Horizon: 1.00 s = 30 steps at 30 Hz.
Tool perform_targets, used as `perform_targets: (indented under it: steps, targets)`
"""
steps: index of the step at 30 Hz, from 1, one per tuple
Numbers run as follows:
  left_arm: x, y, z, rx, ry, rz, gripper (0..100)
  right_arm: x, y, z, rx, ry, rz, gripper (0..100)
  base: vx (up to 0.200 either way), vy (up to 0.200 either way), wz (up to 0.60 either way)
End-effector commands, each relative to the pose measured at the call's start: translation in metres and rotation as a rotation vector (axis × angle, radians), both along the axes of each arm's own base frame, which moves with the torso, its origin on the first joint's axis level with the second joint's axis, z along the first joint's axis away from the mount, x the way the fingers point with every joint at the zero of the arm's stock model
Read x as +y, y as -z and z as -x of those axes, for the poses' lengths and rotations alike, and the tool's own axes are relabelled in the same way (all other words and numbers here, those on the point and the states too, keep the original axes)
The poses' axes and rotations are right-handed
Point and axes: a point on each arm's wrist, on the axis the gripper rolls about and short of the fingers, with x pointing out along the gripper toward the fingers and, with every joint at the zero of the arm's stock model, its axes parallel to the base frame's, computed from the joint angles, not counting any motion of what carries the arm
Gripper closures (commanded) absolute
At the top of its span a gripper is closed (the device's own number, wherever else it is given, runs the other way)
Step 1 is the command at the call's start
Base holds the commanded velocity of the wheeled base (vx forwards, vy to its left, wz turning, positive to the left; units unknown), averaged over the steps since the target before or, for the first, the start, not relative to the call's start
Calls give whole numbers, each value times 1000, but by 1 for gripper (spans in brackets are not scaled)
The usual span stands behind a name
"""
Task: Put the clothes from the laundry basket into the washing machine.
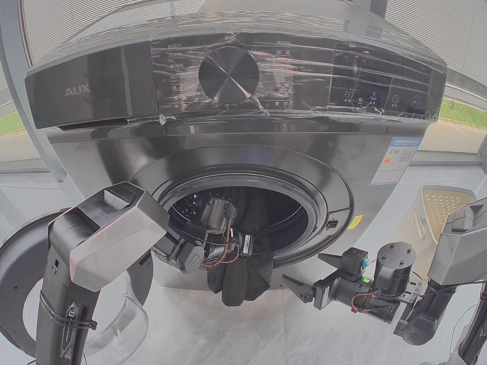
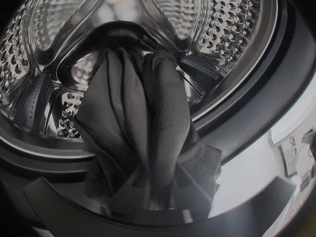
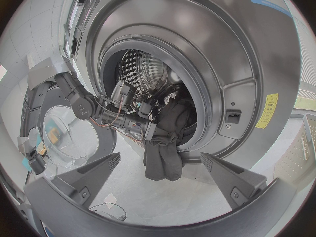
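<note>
Loading step was in hand. The left gripper [image 1: 247, 243] pinched the dark garment [image 1: 243, 280] at the lower rim of the washing machine [image 1: 324, 198] opening, and part of the cloth hung outside. The right gripper [image 1: 302, 267] was spread, holding nothing. The next move likely required carrying the garment deeper into the drum [image 2: 230, 23] before release.

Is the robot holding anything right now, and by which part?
The left gripper holds a black cloth garment by a bunched fold near its middle; the right gripper is open and empty.

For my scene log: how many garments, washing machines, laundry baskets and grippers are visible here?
Dark garment: 1
Washing machine: 1
Laundry basket: 1
Grippers: 2 (left gripper, right gripper)
Total: 5
</note>
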Motion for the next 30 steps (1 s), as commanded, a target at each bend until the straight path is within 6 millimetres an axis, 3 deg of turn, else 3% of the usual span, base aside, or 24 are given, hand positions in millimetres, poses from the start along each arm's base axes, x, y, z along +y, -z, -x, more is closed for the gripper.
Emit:
perform_targets:
  steps: [1, 13, 19, 20, 26, 30]
  targets:
    - [-3, -4, -9, -55, -43, 46, 100, 1, -2, 1, -11, -6, -9, 0, 0, 0, 0]
    - [-15, -27, -39, -332, -165, 195, 100, 3, -2, 2, -11, -12, -9, 0, 0, 0, 0]
    - [-18, -30, -41, -356, -165, 213, 100, 3, -3, 2, -12, -12, -10, 0, 0, 0, 0]
    - [-18, -30, -41, -356, -165, 213, 0, 3, -2, 2, -12, -12, -10, 0, 0, 0, 0]
    - [-16, -32, -37, -336, -174, 231, 0, 1, -5, 1, -18, -6, -15, 0, 0, 0, 0]
    - [-11, -29, -16, -257, -138, 188, 0, 0, -4, 0, -17, 2, -14, 0, 0, 0, 0]
